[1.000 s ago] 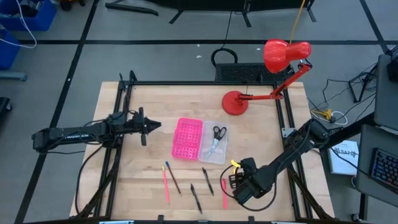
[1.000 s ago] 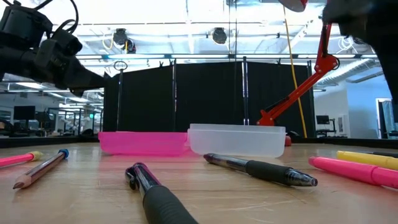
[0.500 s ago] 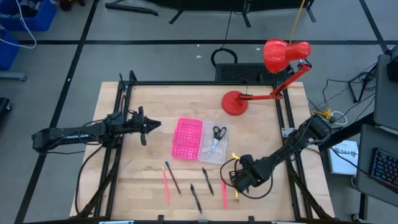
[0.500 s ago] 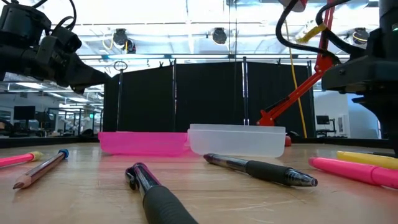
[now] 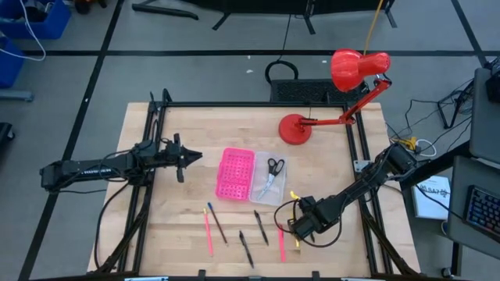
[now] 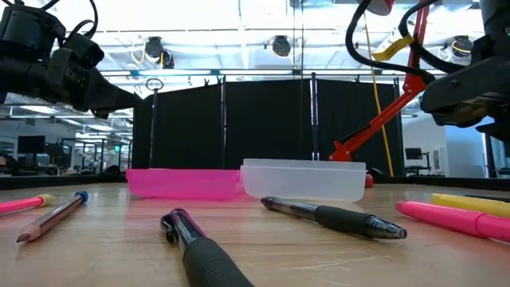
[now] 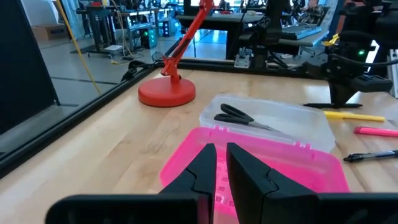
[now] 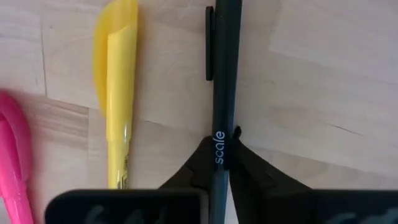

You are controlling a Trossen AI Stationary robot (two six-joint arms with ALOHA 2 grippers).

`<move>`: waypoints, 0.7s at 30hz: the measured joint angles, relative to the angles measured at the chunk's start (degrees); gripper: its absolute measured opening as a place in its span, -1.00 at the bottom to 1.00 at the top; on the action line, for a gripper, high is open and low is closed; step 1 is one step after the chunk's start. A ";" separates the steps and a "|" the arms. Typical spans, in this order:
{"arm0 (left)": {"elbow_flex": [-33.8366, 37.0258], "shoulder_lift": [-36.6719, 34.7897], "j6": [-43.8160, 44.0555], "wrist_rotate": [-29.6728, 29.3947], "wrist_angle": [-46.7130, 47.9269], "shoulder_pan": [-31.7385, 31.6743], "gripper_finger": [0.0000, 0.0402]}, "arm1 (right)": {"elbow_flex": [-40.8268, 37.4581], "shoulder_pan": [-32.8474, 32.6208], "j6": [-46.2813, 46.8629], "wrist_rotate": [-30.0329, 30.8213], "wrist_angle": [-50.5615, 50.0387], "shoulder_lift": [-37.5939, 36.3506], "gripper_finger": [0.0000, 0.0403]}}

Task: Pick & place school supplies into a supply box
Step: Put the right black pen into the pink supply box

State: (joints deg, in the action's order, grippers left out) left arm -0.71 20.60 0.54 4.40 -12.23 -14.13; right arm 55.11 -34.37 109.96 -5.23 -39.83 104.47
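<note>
2 end effectors, 1 black pen (image 8: 222, 81) pinched.

The right end effector (image 8: 219, 163) sits low over the counter (image 5: 187, 211), fingers clamped on that pen, right beside a yellow pen (image 8: 117, 93) and a pink one (image 8: 13, 155). The scissors (image 5: 273, 173) lie in the supply box (image 5: 251, 176) clear half. The left end effector (image 7: 217, 169) hovers clenched near the box's pink half.

Right gripper (image 8: 221, 163) low (jaws clamped); left gripper (image 7: 221, 169) raised.
</note>
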 joint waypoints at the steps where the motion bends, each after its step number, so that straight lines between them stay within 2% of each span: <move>1: 0.00 0.00 0.06 0.00 0.00 0.00 -0.77 | 0.00 0.06 -0.13 0.11 -0.15 0.00 -0.90; 6: 0.00 0.00 0.13 0.00 0.07 0.00 -0.77 | -0.39 0.56 -0.17 2.53 -1.43 -3.48 -0.86; 15: 0.00 0.02 -0.43 -0.02 0.02 0.00 -0.77 | -0.37 2.45 1.74 9.52 -3.54 -20.11 -0.90; 21: 0.00 0.00 -0.20 -0.07 0.01 0.00 -0.77 | -0.37 8.12 -3.60 24.96 0.72 -27.43 -0.90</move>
State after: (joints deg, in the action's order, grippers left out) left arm -0.71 20.60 0.34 4.34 -12.22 -14.13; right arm 54.74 -26.25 106.36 19.73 -39.10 77.04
